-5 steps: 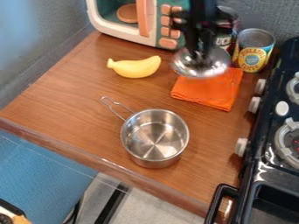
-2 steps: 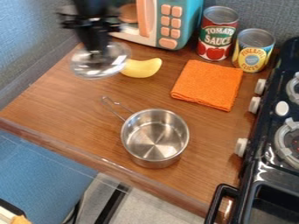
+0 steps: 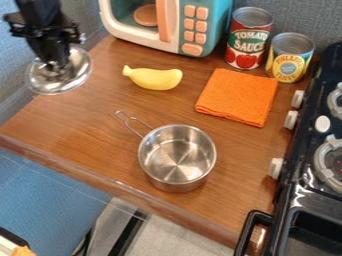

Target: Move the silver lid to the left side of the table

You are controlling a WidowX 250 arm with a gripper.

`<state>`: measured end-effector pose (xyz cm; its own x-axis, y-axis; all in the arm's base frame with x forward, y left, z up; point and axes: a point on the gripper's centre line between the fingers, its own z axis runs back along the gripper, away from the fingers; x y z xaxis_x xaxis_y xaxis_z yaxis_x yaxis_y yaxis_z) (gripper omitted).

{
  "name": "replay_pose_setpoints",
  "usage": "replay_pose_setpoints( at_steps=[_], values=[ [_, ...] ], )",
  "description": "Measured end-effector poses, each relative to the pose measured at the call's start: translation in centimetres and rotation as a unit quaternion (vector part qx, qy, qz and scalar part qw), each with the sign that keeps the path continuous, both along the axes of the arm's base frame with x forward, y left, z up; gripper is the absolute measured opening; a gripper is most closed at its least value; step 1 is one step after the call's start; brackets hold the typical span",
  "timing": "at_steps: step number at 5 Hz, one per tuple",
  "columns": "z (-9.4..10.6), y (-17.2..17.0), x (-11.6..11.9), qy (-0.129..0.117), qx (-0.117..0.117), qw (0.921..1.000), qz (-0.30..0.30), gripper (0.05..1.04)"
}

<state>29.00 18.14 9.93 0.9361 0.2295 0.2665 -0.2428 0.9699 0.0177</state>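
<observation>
Camera view: black two-finger gripper (image 3: 57,63) hangs at the upper left, over the far left edge of the brown wood-grain counter (image 3: 80,125). State of end effector: narrow, closed on the top of a round, shiny silver metal lid (image 3: 45,81). Lid position: directly below the fingertips, overlapping both the counter's left edge and the grey wall (image 3: 23,65) in the view. Whether its rim touches anything: cannot tell.

Silver metal saucepan (image 3: 177,157) stands upright near the middle of the counter, uncovered, its thin wire loop handle directed toward the upper left. Lid and saucepan are well apart.

Yellow plastic toy banana (image 3: 153,79) lies between the lid and a folded square orange cloth (image 3: 237,97). Behind the cloth, two cans stand upright, close together: a tall red-and-green can (image 3: 248,40) and, to its right, a yellow-and-blue can (image 3: 290,59). Teal-and-white toy microwave (image 3: 170,30) with salmon-pink handle and buttons sits at the back, behind the banana. Black toy stove (image 3: 304,182) with pale knobs runs along the right side of the counter.
</observation>
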Motion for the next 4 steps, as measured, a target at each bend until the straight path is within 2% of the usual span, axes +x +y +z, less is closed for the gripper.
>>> replay_pose_setpoints(
  at_steps=[1, 2, 3, 4],
  values=[
    [-3.9, 1.0, -0.4, 0.051, 0.004, 0.9987, 0.001, 0.288],
    [-6.6, 1.3, -0.2, 0.089, 0.02, 0.9958, 0.004, 0.288],
    [-7.1, 1.3, 0.2, 0.086, 0.028, 0.9959, 0.003, 0.288],
    [-7.1, 1.2, 0.3, 0.082, 0.03, 0.9962, 0.002, 0.359]
  ],
)
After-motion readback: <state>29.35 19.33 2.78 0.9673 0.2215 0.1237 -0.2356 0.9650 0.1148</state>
